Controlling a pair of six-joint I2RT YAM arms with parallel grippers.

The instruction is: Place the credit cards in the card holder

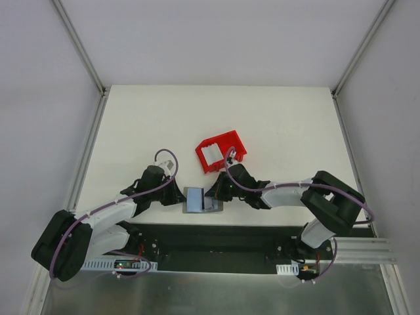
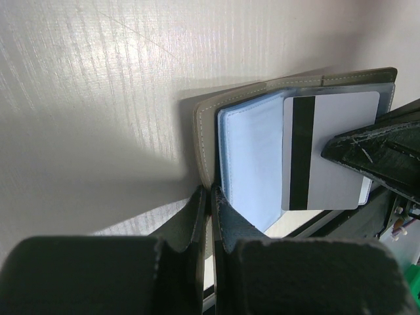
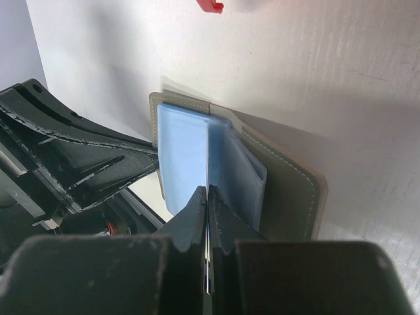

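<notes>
The grey card holder (image 1: 197, 199) lies open near the table's front edge, its light blue slotted inside up. My left gripper (image 1: 177, 195) is shut on the holder's grey cover edge (image 2: 205, 141), as the left wrist view (image 2: 211, 191) shows. My right gripper (image 1: 211, 195) is shut on a pale credit card (image 2: 331, 151) with a black stripe and holds it over the blue slots (image 2: 252, 164). In the right wrist view the gripper (image 3: 207, 190) pinches that card edge-on (image 3: 208, 266) against the holder (image 3: 289, 190). More pale cards (image 1: 211, 155) lie in the red bin.
The red plastic bin (image 1: 226, 141) stands just behind the holder, and a corner of it shows in the right wrist view (image 3: 210, 5). Both arms meet over the holder. The table's front edge and a black rail (image 1: 210, 239) run close below.
</notes>
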